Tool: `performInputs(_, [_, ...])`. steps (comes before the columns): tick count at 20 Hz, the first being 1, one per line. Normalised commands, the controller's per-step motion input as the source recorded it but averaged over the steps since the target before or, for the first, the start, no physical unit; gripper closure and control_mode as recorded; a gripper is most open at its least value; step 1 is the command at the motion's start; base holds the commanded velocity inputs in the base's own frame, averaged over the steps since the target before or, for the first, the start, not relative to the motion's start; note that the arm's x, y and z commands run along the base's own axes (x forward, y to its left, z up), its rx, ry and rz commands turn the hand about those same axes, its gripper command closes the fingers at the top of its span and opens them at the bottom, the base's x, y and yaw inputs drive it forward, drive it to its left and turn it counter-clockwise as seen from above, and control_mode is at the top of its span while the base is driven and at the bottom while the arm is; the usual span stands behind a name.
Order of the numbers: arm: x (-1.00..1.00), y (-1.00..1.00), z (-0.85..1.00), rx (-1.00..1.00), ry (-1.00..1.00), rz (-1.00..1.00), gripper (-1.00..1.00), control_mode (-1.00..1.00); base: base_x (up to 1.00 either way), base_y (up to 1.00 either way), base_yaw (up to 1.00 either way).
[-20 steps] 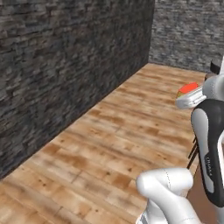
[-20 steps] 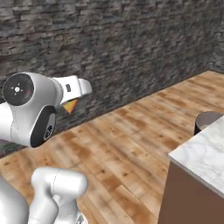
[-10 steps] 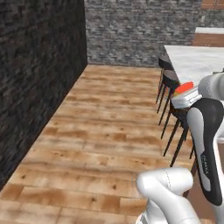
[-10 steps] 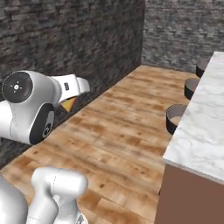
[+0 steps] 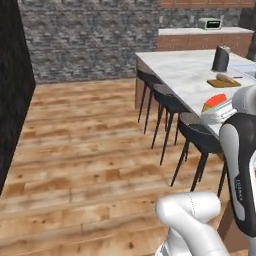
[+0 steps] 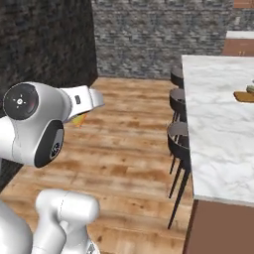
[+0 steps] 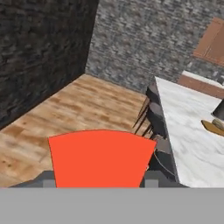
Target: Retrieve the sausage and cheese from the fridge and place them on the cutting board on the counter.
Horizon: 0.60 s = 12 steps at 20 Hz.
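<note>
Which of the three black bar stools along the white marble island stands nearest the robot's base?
The black bar stool at the row's near end, largest in the left base view; the other two stools line up behind it toward the stone wall.

- One wedge of cheese (image 7: 100,157), orange-red, with a corner of it also showing in the left base view and the right base view.
- One marble counter (image 5: 185,75), white with grey veins.
- One cutting board (image 5: 223,83) on the counter, light brown, with one pale oblong item lying on it.
- One dark upright object (image 5: 221,59) standing on the counter behind the board.
- Three bar stools (image 5: 200,137) in a row along the counter's near edge, all with dark seats and thin dark legs.
- One small appliance (image 5: 210,23) on the far wall counter.
</note>
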Motion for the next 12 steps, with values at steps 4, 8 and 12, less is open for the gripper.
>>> performInputs(4, [0.0,0.0,0.0,0.0,0.0,0.0,1.0,1.0,1.0,0.97,-0.46])
performInputs(8, [0.0,0.0,0.0,0.0,0.0,0.0,1.0,1.0,0.97,0.83,-0.57])
performInputs(12, [0.0,0.0,0.0,0.0,0.0,0.0,1.0,1.0,0.43,0.42,-0.79])
